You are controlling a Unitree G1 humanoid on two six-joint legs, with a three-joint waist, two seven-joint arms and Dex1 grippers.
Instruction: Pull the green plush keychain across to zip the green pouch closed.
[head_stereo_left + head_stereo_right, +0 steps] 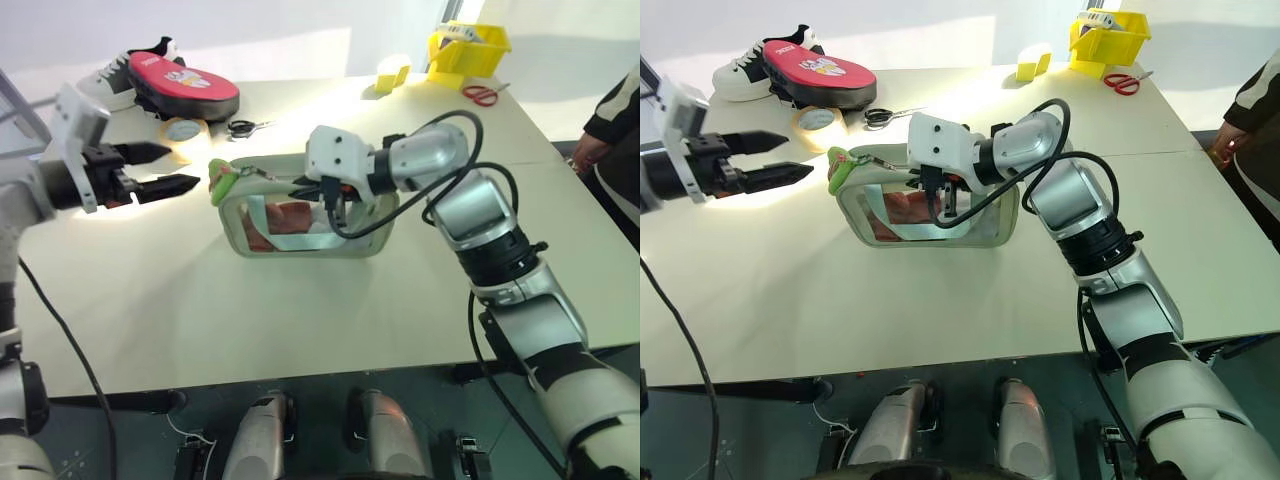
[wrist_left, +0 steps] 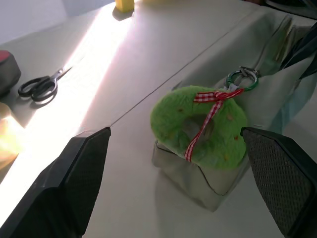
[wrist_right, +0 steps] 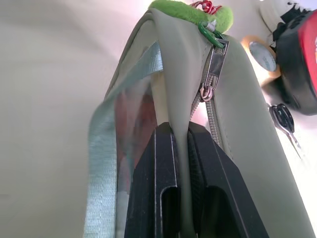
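A pale desk (image 1: 300, 330) under strong side light carried the clutter: a red oval pad (image 1: 183, 85) on a sneaker, a roll of tape (image 1: 185, 131), black scissors (image 1: 245, 127) and a yellow bin (image 1: 468, 48) at the far edge. The green pouch (image 1: 300, 245) stood near the middle of the desk, reddish contents showing through its clear side. The green plush keychain (image 1: 222, 180) hung at the pouch's left end, clipped to the zipper pull and tied with a red checked ribbon.

The right end effector (image 3: 181, 163) was closed, pinching a fold of the pouch's top fabric beside the zipper track. The left end effector (image 1: 150, 170) stood wide open just beside the keychain, its fingers apart from it.

The plush looked light, soft and squashy, so a grip would likely compress it; taking it across its fuzzy body near the clip seemed best. The pouch seemed floppy, hence the bracing pinch.
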